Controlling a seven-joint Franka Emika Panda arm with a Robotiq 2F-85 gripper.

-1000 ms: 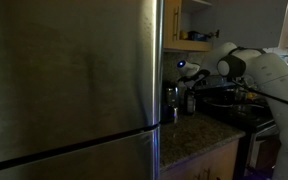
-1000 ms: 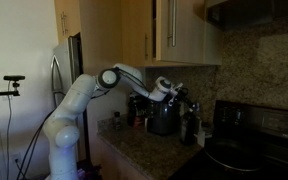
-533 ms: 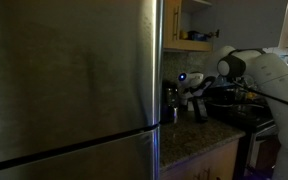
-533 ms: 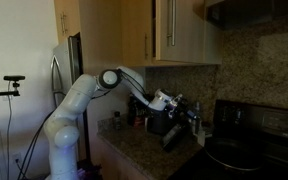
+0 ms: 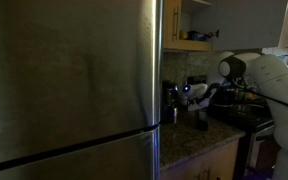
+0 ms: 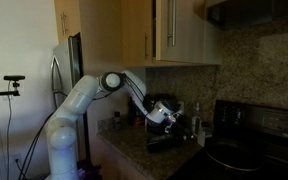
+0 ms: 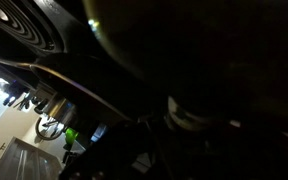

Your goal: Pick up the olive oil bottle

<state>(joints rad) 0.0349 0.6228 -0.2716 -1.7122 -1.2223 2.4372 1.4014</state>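
In the gripper point(image 6: 176, 121), a dark olive oil bottle point(image 6: 196, 127).

A dark olive oil bottle point(image 6: 197, 126) is held over the granite counter point(image 6: 132, 150), just beside the left edge of the black stove point(image 6: 246, 150). It looks tall and narrow, with a slimmer neck. The dim light hides its label and contents.

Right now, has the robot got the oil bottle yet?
Yes. Done: the hand is low over the counter, with the dark bottle by the stove. In hand: the oil bottle. Left: set the bottle down and let go.
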